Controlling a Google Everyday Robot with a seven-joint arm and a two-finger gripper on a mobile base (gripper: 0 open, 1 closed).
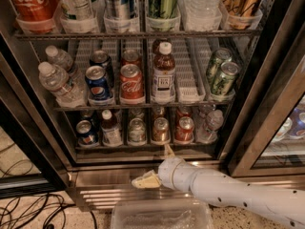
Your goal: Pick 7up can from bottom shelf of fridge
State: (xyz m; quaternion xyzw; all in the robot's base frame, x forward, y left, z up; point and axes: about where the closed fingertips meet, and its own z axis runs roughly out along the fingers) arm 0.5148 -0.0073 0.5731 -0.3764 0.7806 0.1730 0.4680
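7up can (137,130) stands on the bottom shelf (143,147) of the fridge (240,123), a bottle (110,128) and an orange can (161,130) just beside it. Tool (156,167), jaws apart, hangs below the 7up can; a skewed reach may topple these neighbours.

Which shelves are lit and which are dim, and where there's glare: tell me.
Camera view: the bottom shelf is dim, with the 7up can in shadow; the rack above is brighter; the fridge base shows pale sheen; the pincer hangs well lit before that base, below the bottom shelf.
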